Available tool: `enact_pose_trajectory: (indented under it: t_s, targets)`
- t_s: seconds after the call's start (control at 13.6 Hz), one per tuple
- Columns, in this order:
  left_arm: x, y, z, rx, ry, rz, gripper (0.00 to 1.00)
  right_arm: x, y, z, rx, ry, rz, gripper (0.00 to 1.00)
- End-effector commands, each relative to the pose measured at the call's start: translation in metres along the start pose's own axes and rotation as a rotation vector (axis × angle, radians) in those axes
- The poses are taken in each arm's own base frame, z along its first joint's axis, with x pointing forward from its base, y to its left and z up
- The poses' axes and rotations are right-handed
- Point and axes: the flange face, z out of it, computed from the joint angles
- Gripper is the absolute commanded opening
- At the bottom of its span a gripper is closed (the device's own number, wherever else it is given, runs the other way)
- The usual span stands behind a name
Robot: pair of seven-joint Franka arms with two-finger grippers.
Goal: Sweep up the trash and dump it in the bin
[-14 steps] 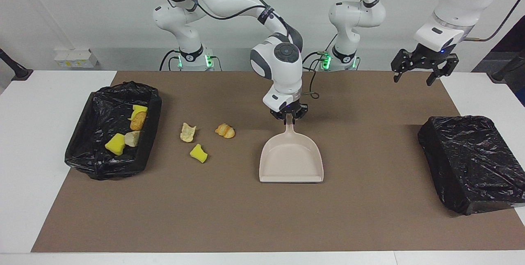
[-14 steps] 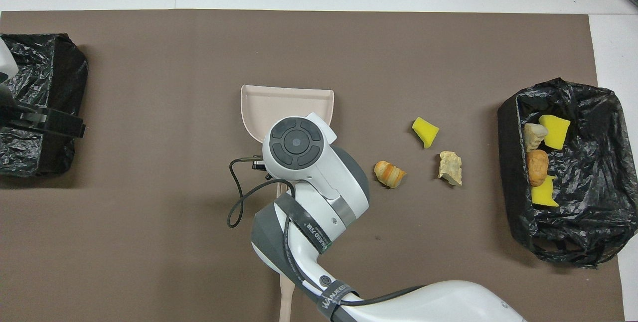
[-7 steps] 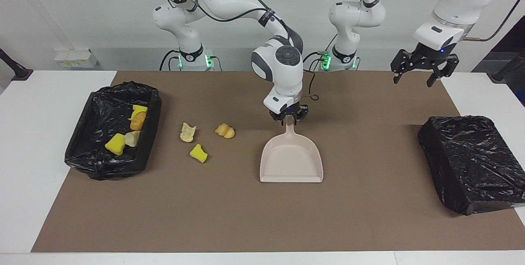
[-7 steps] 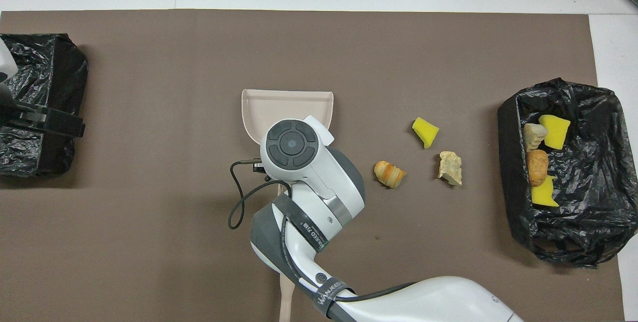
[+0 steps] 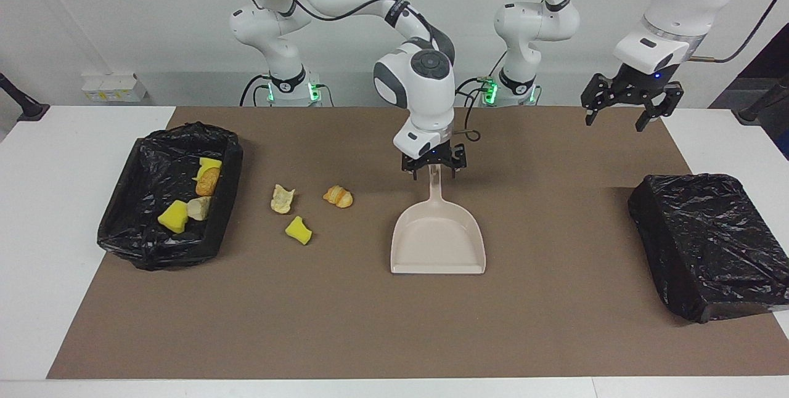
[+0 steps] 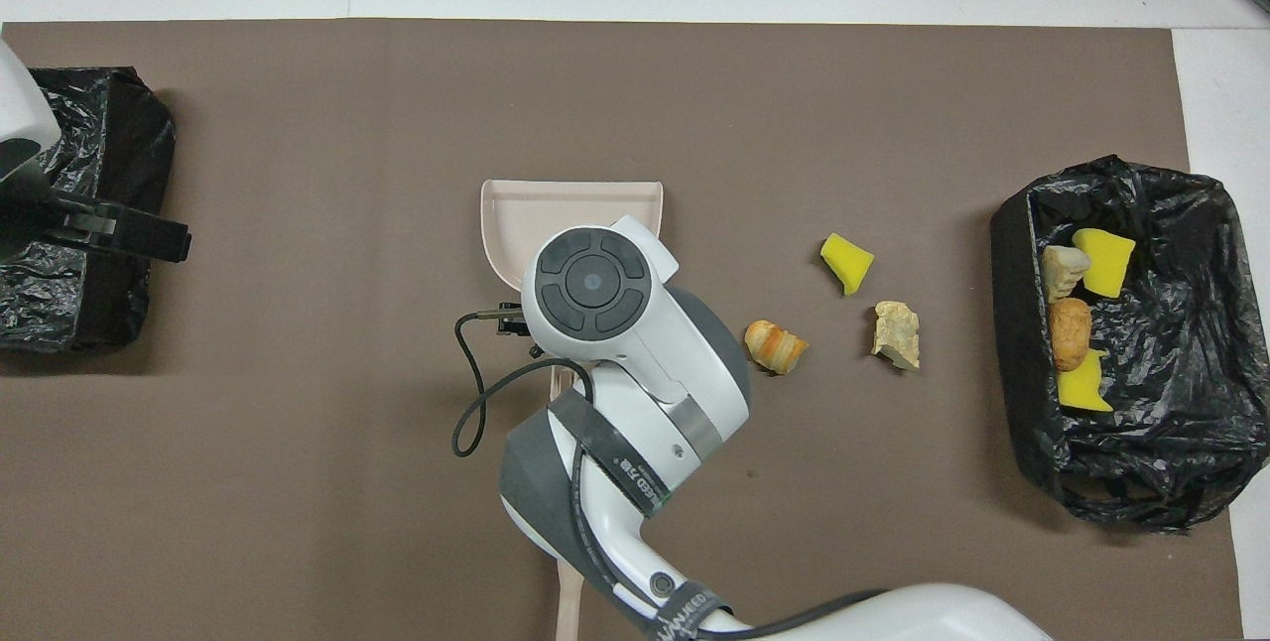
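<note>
From overhead, the right arm's wrist covers the dustpan (image 6: 571, 209) handle and part of its pan, and the right gripper under it is hidden. The black-wrapped box (image 6: 84, 185) at the mat's edge is cut off by the frame. A pale handle (image 6: 568, 606) runs off the bottom edge.

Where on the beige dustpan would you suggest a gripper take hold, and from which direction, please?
Probably the dustpan by its thin handle, coming straight down from above. The pan lies flat on the mat with the handle pointing toward the robots, narrow enough for two fingers to straddle, while the scoop is wide. The open right gripper hangs right over the handle.
</note>
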Motion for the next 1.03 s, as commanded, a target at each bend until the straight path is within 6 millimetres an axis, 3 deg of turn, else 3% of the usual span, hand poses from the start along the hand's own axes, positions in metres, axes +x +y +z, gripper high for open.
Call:
enact_pose_trajectory:
  t_s: [0.0,0.07,0.22,0.37,0.44,0.59,0.73,0.95]
  targets:
    - [0.013,0.025,0.015,-0.008,0.022,0.045,1.00,-0.029,0.018,-0.048,-0.034,-0.018,0.014,1.00]
    - [0.019,0.042,0.023,-0.010,0.025,0.069,1.00,-0.046,0.021,-0.052,-0.039,-0.038,0.014,1.00]
    - [0.039,0.082,0.054,-0.017,0.035,0.020,1.00,-0.102,0.010,-0.045,-0.037,-0.098,0.028,1.00]
    - [0.060,0.130,0.091,-0.028,0.061,-0.019,1.00,-0.154,0.008,-0.038,-0.025,-0.174,0.012,1.00]
    - [0.065,0.142,0.106,-0.030,0.053,-0.044,1.00,-0.175,0.014,-0.033,-0.023,-0.195,0.008,1.00]
    - [0.074,0.197,0.152,-0.031,0.024,-0.052,1.00,-0.214,0.018,-0.024,-0.002,-0.263,0.011,1.00]
    - [0.074,0.236,0.190,-0.039,0.029,-0.073,1.00,-0.236,0.023,-0.017,0.037,-0.311,0.038,1.00]
    - [0.054,0.270,0.224,-0.042,0.014,-0.065,1.00,-0.256,0.017,0.013,0.041,-0.286,0.074,1.00]
